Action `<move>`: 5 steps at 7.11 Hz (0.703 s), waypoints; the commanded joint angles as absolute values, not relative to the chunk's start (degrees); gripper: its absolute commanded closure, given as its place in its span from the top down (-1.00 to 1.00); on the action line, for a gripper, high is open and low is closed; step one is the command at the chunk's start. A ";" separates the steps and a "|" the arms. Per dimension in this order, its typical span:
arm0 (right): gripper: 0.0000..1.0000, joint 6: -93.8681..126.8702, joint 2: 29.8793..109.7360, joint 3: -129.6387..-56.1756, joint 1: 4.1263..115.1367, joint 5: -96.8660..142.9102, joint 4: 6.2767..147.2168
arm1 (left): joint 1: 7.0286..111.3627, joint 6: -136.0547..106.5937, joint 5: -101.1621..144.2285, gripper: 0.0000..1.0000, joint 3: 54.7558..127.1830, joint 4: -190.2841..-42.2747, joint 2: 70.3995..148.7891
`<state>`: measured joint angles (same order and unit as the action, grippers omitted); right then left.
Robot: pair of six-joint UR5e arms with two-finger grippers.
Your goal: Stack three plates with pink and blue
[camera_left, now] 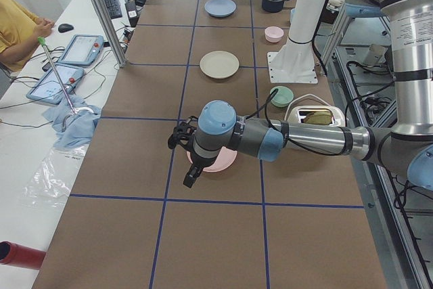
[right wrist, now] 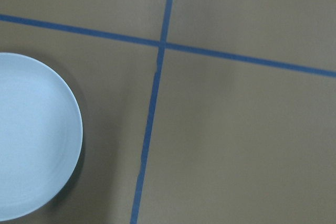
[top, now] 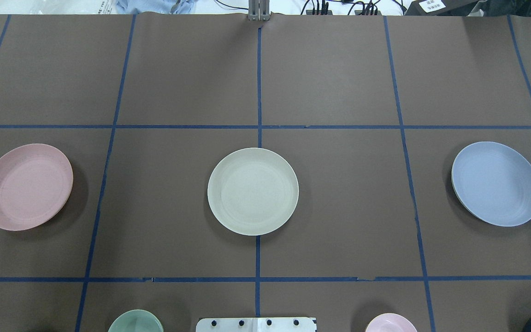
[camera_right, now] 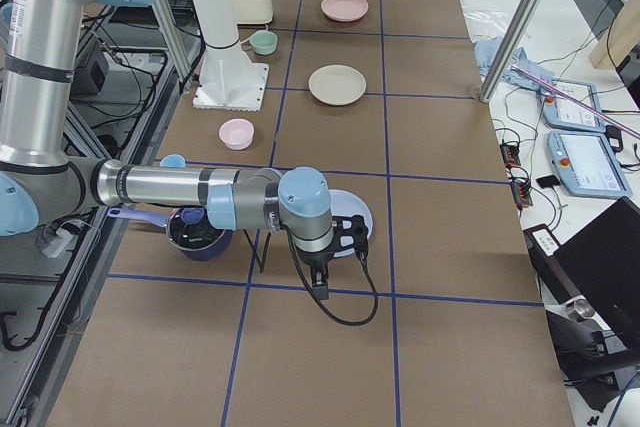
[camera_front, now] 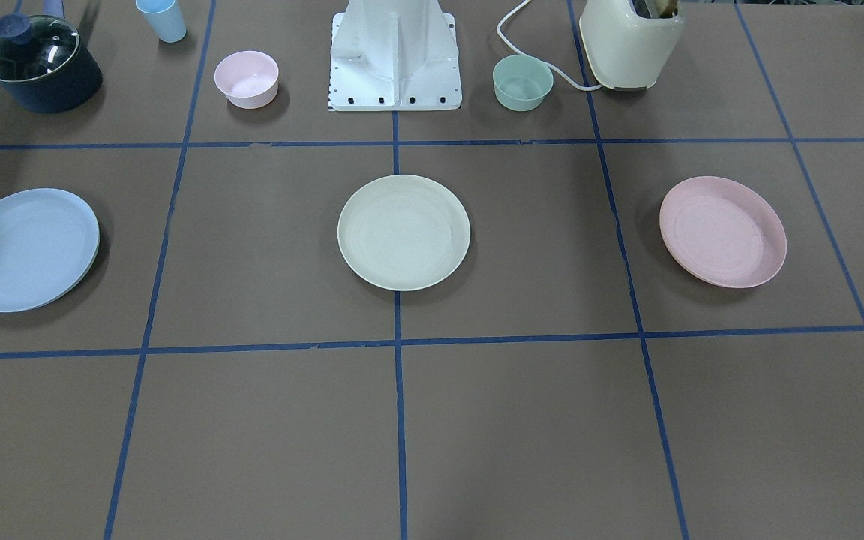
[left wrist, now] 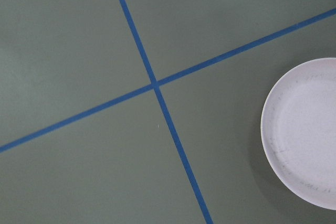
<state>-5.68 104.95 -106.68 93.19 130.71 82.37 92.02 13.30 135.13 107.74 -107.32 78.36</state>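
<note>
Three plates lie apart in a row across the table. The cream plate (camera_front: pixel 403 232) is in the middle, the pink plate (camera_front: pixel 723 232) on my left side and the blue plate (camera_front: pixel 25 249) on my right. My left gripper (camera_left: pixel 185 157) hangs above the table beside the pink plate (camera_left: pixel 223 161), which lies at the right edge of the left wrist view (left wrist: pixel 304 135). My right gripper (camera_right: pixel 335 252) hangs above the table beside the blue plate. Both grippers show only in the side views; the left one is open, but I cannot tell whether the right one is open or shut.
Near the robot base (camera_front: pixel 396 60) stand a small pink bowl (camera_front: pixel 247 79), a mint bowl (camera_front: pixel 523 82), a cream toaster (camera_front: pixel 629 41), a blue cup (camera_front: pixel 162 19) and a dark pot with a glass lid (camera_front: pixel 38 64). Blue tape lines grid the brown table.
</note>
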 commanded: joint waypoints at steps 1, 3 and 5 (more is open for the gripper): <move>1.00 -5.28 104.16 -104.79 93.08 131.04 75.51 | 91.85 12.92 134.83 1.00 103.93 -128.63 81.18; 1.00 -5.45 103.45 -103.28 93.16 135.94 75.24 | 91.50 8.22 140.49 1.00 92.85 -138.56 85.16; 1.00 -4.40 103.45 -103.54 92.99 136.84 74.36 | 82.42 -2.28 142.81 0.99 86.35 -148.34 82.28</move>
<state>-5.11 103.50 -103.56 93.05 136.08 74.76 88.19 5.34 141.15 91.01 -143.49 83.43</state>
